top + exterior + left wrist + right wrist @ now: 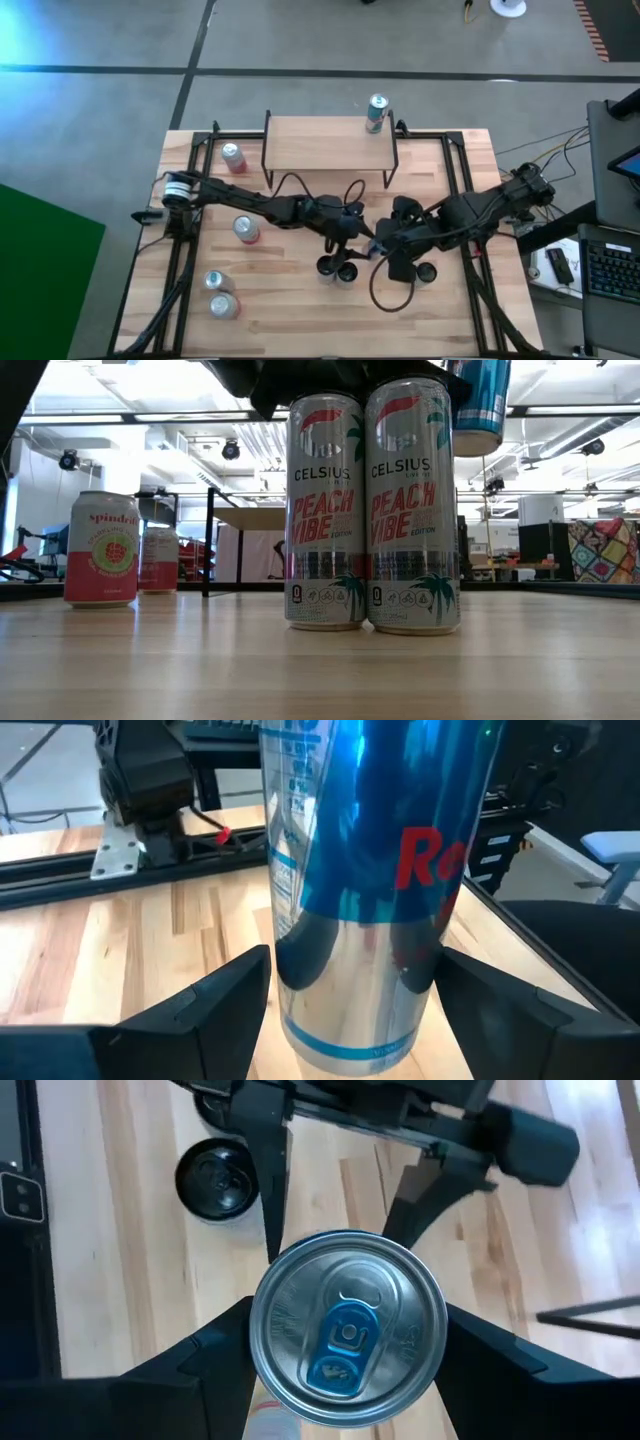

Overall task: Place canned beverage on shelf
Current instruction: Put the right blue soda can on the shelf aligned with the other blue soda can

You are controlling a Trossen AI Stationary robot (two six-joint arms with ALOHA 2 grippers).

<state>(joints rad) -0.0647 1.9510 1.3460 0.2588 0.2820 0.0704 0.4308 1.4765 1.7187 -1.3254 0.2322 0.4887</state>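
Note:
A blue and silver can (pixel 360 890) is up in the air over the middle of the table; the low view shows its lower part (pixel 482 400) well above the tabletop. My left gripper (pixel 355 985) is shut on the can's lower body. My right gripper (pixel 347 1320) comes from above and is shut on the can just under its top (pixel 347 1342). In the high view the two grippers meet, left (pixel 362 240) and right (pixel 386 246). The shelf (pixel 330 145) stands at the far middle of the table with a teal-blue can (pixel 376 113) upright on its plank. My left gripper pinches the can's lower body (pixel 290 955) between its two fingers, one on each side. The fingers (pixel 225 995) lie level and across the upright can. The can's bottom rim (pixel 350 1055) is clear of the table. My right gripper has one finger (pixel 215 1345) on each side of the can, just below the top rim (pixel 262 1295). The fingers point down along the can from above. The can top hides the exact place of contact. The can stands upright, lifted clear.
Two tall Peach Vibe cans (pixel 370 510) stand side by side near the table's front middle (pixel 338 268). Several pink cans (pixel 245 230) stand on the left half of the table, one (pixel 233 157) beside the shelf. Black rails (pixel 190 200) run along both table sides.

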